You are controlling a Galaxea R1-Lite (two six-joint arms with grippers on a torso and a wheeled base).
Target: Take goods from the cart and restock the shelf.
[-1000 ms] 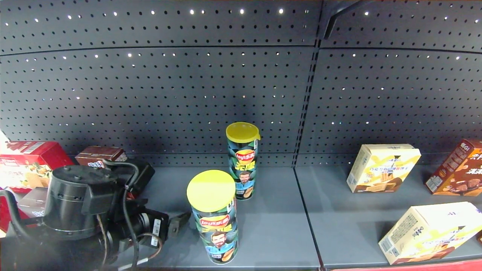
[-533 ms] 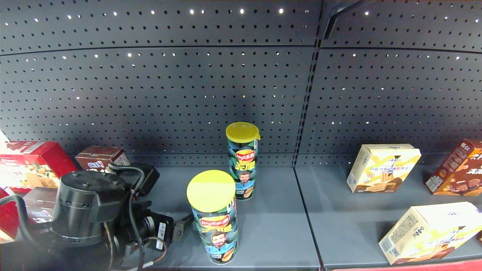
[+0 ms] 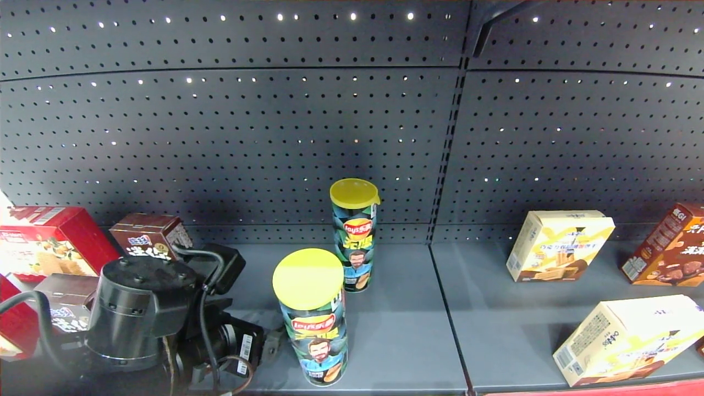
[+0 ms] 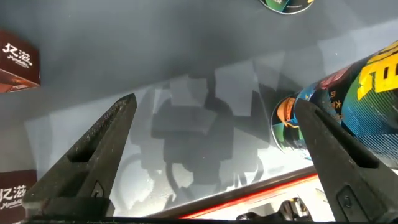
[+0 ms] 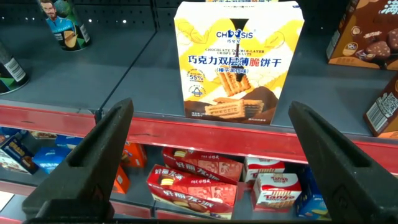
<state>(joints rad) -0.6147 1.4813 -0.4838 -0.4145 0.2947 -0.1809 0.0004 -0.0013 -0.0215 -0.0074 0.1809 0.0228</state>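
Note:
Two chip cans with yellow lids stand upright on the grey shelf (image 3: 401, 324): a front can (image 3: 312, 317) and a rear can (image 3: 355, 234). My left gripper (image 3: 272, 344) sits low on the shelf just left of the front can. In the left wrist view the left gripper (image 4: 211, 162) is open and holds nothing, and the front can (image 4: 354, 93) stands close beside one finger (image 4: 339, 165). My right gripper (image 5: 214, 165) is open and empty in front of the shelf's red edge (image 5: 186, 127), facing a yellow biscuit box (image 5: 239, 62).
Left of the arm sit a red box (image 3: 47, 242) and small brown boxes (image 3: 149, 235). The right bay holds two yellow boxes (image 3: 558, 245) (image 3: 627, 338) and a brown box (image 3: 668, 245). A lower shelf carries red boxes (image 5: 199, 180). Bare shelf lies right of the cans.
My left arm has shifted right along the shelf, bringing its gripper closer to the front can. The cans and boxes have not moved.

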